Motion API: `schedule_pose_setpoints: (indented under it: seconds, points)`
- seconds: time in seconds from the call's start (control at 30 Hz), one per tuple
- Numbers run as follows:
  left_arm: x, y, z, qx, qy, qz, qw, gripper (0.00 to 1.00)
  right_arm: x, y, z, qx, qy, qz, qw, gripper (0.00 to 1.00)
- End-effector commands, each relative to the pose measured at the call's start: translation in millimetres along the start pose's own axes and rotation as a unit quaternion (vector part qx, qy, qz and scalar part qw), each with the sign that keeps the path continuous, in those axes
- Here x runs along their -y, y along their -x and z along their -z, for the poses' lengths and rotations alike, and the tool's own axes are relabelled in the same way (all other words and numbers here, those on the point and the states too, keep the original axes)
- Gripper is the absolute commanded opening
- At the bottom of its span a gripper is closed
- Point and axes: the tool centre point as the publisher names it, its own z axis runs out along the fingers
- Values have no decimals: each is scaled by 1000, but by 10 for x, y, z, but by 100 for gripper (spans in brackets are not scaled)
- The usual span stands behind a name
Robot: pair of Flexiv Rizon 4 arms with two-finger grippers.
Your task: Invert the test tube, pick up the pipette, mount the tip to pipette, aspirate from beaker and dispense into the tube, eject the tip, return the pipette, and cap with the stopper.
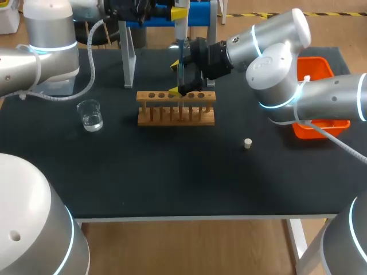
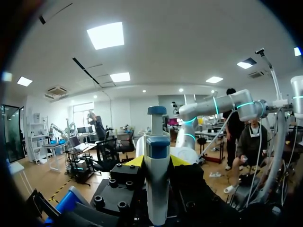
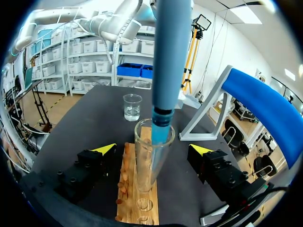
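My left gripper [image 1: 176,11] [image 2: 156,161] hangs above the wooden rack [image 1: 176,109] [image 3: 134,201], shut on the blue and white pipette [image 1: 179,31] [image 2: 156,179], which points straight down. The pipette's lower shaft [image 3: 170,52] enters the mouth of the clear test tube [image 3: 147,163], which stands upright in the rack. My right gripper [image 1: 175,78] [image 3: 152,149] is open, its yellow-tipped fingers [image 3: 104,148] well apart on both sides of the tube and not touching it. A glass beaker [image 1: 90,114] [image 3: 132,106] holding clear liquid stands left of the rack. The small white stopper [image 1: 248,143] lies on the mat to the right.
The blue pipette stand [image 1: 129,57] [image 3: 265,101] rises behind the rack. An orange bin [image 1: 321,71] sits at the table's right edge, partly behind my right arm. The black mat [image 1: 172,172] covers the tabletop.
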Motion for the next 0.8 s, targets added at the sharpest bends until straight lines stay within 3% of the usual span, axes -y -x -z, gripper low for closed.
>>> schedule_pose_setpoints:
  seconds: [0.03, 0.8]
  points:
    - [-12, 25, 9, -3, 0, -1, 1000, 0, 0, -2, 7, 0, 0, 0, 1000, 100]
    - [-80, 28, 19, -3, 0, -4, 1000, 0, 0, -2, 7, 0, 0, 0, 1000, 100]
